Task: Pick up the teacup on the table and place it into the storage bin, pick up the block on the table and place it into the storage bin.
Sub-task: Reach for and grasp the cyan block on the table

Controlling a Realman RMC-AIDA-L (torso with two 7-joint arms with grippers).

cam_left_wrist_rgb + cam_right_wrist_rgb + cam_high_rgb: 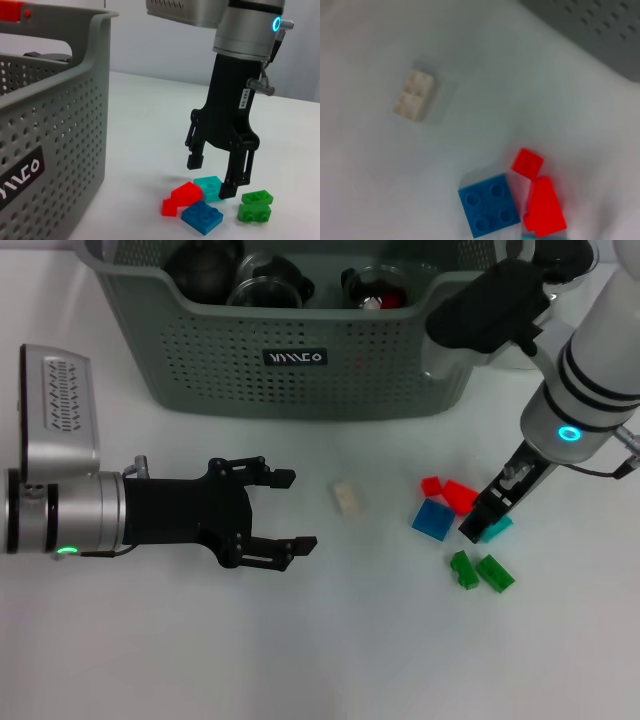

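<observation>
The grey-green storage bin (200, 350) stands at the back of the table, with dark round vessels inside it. No teacup shows on the table. My right gripper (211, 176) is open and low over a cluster of blocks. Its fingers straddle a teal block (209, 186), which in the head view peeks out beside the fingers (497, 528). Around it lie red blocks (455, 493), a blue block (433, 518) and green blocks (480, 570). My left gripper (295, 512) rests open and empty at the left, pointing toward a cream block (347, 498).
The bin's perforated front wall (60, 130) rises just behind the blocks. The right wrist view shows the cream block (415, 95), the blue block (489, 205) and the red blocks (542, 207) on bare white table.
</observation>
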